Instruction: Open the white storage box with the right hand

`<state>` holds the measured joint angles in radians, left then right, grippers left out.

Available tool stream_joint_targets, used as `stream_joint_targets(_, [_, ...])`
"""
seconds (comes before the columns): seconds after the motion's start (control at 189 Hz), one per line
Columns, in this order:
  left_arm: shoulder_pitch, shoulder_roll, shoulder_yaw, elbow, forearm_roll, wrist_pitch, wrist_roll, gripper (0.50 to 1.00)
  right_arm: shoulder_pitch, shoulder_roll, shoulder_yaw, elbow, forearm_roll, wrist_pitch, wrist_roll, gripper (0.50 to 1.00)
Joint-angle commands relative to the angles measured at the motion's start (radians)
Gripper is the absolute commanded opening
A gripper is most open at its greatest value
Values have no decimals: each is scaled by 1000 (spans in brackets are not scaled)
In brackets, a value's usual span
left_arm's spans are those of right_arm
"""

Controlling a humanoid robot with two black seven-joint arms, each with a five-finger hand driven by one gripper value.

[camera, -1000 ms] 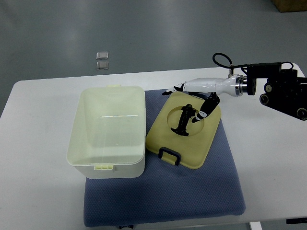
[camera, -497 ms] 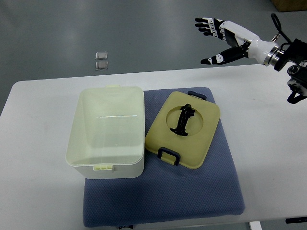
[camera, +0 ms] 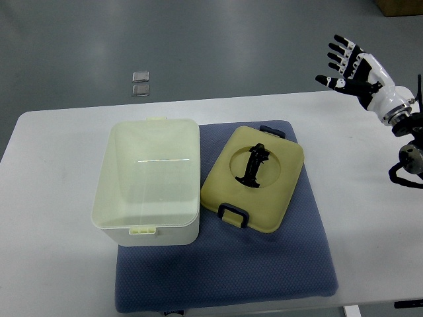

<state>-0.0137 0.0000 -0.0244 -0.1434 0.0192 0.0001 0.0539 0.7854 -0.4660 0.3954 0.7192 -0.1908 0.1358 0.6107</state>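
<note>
White and black, the right hand (camera: 351, 64) was up in the air past the far right corner of the table (camera: 53, 264). Its fingers (camera: 339, 51) were spread wide apart. It held nothing and touched nothing. The white storage box (camera: 149, 181) sat open on the left part of the blue mat (camera: 225, 277). Its yellow lid (camera: 254, 178) lay flat on the mat just beside the box, well apart from the hand.

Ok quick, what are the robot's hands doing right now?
Right hand: open, fingers spread, holding nothing, up off the table.
Left hand: not in the picture.
</note>
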Motion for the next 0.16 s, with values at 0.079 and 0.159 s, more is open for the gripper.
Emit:
stream_joint_targets(0.079, [0, 0, 0, 1, 1, 0, 0, 1000, -72, 90, 2, -14, 83, -39, 0, 928])
stream_joint_targets(0.159, [0, 0, 0, -1, 1, 0, 0, 1000, -86, 127, 3, -12, 91, -64, 0, 928])
